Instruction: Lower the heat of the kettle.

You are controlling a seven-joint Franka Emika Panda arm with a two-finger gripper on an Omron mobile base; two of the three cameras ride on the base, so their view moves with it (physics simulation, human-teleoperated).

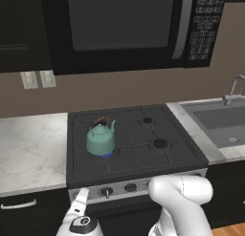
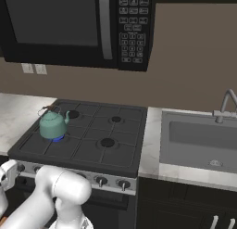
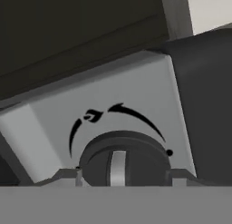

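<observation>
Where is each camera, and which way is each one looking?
Left base view: behind the arm's left, looking down on the stove; the white arm rises lower right.
Right base view: behind its right, same stove, sink beside it; arm lower left.
Hand view: on the hand, close to a stove knob, the gripper straddling it.
Both base views share the kettle over a blue flame.

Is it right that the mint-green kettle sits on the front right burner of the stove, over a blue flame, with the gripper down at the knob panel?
Not quite. The kettle sits on the front left burner, not the front right; the left base view shows it. The rest holds: a blue flame glows under it, and the gripper is down at a knob on the stove's front panel.
</observation>
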